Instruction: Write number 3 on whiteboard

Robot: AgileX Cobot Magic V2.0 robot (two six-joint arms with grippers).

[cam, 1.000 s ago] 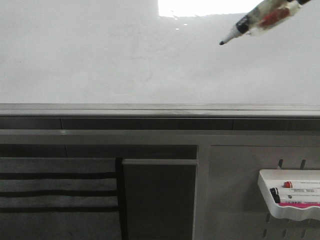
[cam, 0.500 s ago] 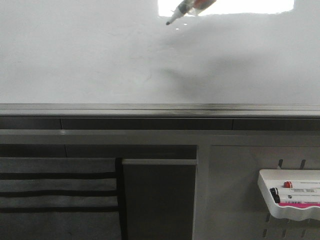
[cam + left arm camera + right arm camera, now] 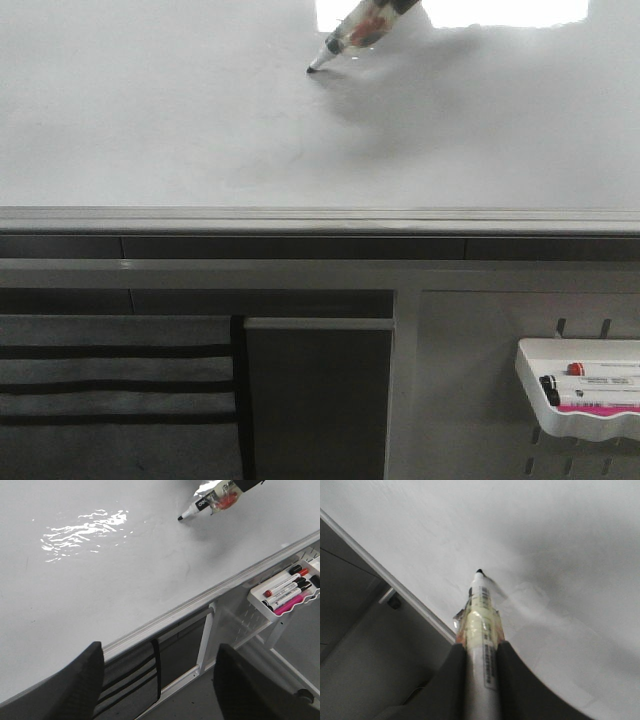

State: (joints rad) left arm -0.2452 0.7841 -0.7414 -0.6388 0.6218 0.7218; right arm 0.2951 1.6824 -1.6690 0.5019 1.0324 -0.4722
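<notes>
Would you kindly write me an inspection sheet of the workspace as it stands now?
Surface: whiteboard glossy, faint smudges, light glare, no ink seen.
Job's things: marker tip at or just off the board; no 3 drawn yet.
Clutter: tray below the board edge, holding spare markers.
Grippers: right gripper shut on the marker; left gripper open, empty, apart from the board.
Cables: nothing seen.
Surroundings: grey frame and dark striped panel under the board.
</notes>
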